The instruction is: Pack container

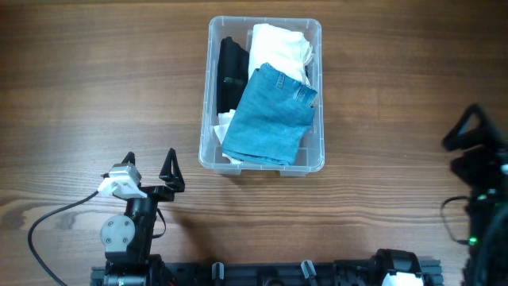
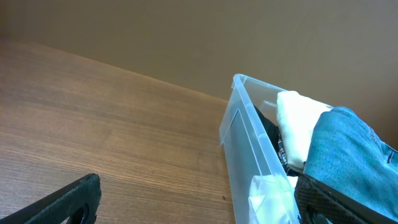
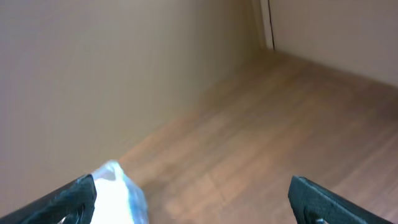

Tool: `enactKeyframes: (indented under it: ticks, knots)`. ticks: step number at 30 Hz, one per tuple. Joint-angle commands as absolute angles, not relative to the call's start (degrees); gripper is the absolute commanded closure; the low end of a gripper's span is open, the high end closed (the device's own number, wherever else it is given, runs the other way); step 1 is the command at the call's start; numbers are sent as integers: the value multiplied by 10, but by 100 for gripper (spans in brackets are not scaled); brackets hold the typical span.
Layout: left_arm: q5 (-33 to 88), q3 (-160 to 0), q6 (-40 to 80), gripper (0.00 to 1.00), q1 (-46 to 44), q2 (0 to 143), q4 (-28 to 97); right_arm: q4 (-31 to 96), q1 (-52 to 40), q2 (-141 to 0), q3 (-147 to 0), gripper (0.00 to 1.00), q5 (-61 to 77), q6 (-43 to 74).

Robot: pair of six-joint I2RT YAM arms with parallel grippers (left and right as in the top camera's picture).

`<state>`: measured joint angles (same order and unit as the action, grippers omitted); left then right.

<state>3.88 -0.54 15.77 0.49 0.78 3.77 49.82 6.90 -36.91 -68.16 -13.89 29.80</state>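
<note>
Apparently the packing is at or near its end. At the left, near the front edge of the wooden table (image 1: 71, 87), the left gripper (image 1: 149, 164) sits with its fingers spread and nothing between them. The container (image 1: 205, 119) lies up and to its right, near but apart, in the middle of the table. Inside it, from left to right, are a black garment (image 1: 231, 67), a white cloth (image 1: 278, 44) and a folded blue denim piece (image 1: 268, 119) lying slantwise on top. Far right, well apart from the container, the right gripper (image 3: 193, 198) is also spread wide and empty. No other garment shows outside the container. I judge that the next move, if any, calls for pressing the denim piece flat below the rim, coming from above without nudging the wall.
</note>
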Motion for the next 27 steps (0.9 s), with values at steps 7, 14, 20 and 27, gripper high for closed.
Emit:
enactKeyframes:
  ticks: [7,14,20,27]
  knots:
    - [34,-3,155,0,9,2,42,189,6,-141,-315,0,-48,302]
    - [34,-3,155,0,9,2,42,119,-8,-52,-188,0,-38,320]
    - [34,-3,155,0,9,2,42,55,-8,-1,-102,0,-20,319]
    - [34,-3,155,0,9,2,42,-6,-8,-2,-44,0,-3,294]
